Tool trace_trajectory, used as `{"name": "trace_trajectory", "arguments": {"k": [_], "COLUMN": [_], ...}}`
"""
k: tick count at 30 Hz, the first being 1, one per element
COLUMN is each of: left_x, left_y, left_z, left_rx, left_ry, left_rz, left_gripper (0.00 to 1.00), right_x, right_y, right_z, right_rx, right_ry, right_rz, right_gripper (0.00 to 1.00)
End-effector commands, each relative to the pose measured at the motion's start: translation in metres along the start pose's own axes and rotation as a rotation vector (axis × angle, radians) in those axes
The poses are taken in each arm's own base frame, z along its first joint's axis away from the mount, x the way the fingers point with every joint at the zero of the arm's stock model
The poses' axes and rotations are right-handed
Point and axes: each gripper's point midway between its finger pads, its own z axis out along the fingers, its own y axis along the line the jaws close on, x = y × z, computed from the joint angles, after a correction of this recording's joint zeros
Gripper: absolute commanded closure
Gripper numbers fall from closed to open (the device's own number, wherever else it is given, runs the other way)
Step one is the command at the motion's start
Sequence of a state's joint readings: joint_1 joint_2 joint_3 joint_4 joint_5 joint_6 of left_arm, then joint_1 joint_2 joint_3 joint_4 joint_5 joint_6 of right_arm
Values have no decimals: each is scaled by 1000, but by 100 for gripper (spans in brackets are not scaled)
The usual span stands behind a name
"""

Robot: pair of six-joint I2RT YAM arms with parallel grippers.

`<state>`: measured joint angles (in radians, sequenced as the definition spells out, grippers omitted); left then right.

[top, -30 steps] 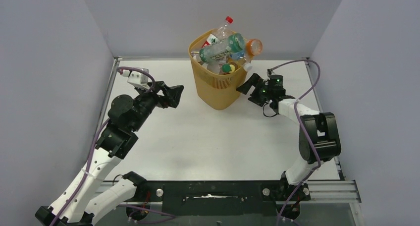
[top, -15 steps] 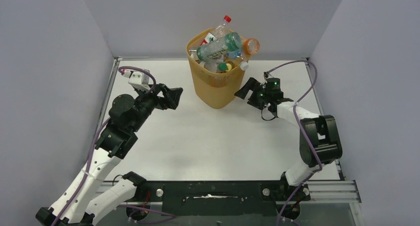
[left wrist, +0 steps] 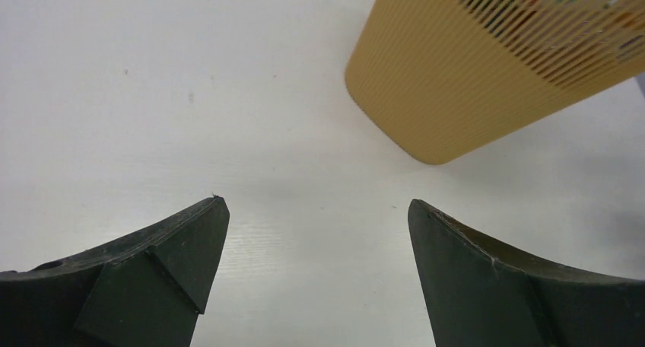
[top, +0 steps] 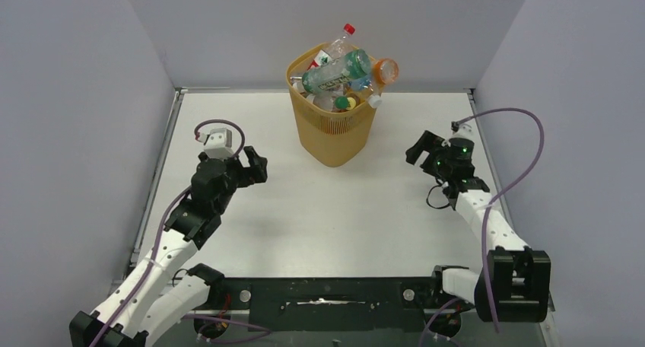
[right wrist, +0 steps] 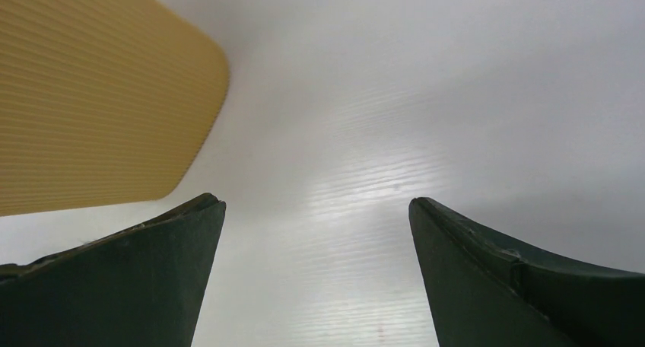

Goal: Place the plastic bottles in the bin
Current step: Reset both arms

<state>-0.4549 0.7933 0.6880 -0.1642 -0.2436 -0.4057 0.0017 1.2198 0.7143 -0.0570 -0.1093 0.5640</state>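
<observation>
Top external view: the bin [top: 335, 130] stands upright at the far middle of the white counter [top: 335, 218]. It is heaped with plastic bottles [top: 338, 71] that rise above its rim, and an orange bottle [top: 388, 70] leans over the right edge. The left fingers [top: 257, 166] hover near the bin's left side, spread wide and holding nothing. The right fingers [top: 420, 148] hover off to its right, likewise spread and empty. Each wrist view shows white counter between the parted fingers, with the bin's ribbed wall ahead.

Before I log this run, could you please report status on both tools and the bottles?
Left tool open, empty. Right tool open, empty. Bottles heaped in bin, above rim. Nothing blocking.
</observation>
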Motion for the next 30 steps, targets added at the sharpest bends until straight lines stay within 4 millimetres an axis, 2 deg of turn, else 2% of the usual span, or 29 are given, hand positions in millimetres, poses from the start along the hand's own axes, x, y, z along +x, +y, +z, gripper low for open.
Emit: {"name": "trace_trajectory", "arguments": {"k": [1, 5, 9, 13, 16, 24, 30], "left_x": [-8, 19, 38, 54, 59, 53, 61], "left_y": [22, 50, 82, 121, 141, 164, 174], "left_z": [12, 27, 32, 32, 36, 64, 72], "left_rx": [-101, -164, -217, -277, -299, -259, -269], "left_ry": [-77, -52, -70, -110, -101, -111, -134], "left_rz": [-68, -40, -1, 3, 26, 42, 102], "left_gripper": [10, 10, 10, 10, 10, 10, 10], "right_x": [-28, -37, -41, -42, -41, -43, -40], "right_y": [-37, -65, -85, -91, -95, -110, -123], "right_z": [-21, -37, -49, -50, -44, -23, -10], "right_rx": [153, 294, 374, 364, 358, 396, 402], "right_ry": [-176, -262, -363, -457, -504, -546, -554], "right_rz": [-141, -181, -217, -257, -281, -336, -334], "right_gripper": [2, 2, 2, 2, 2, 2, 2]}}
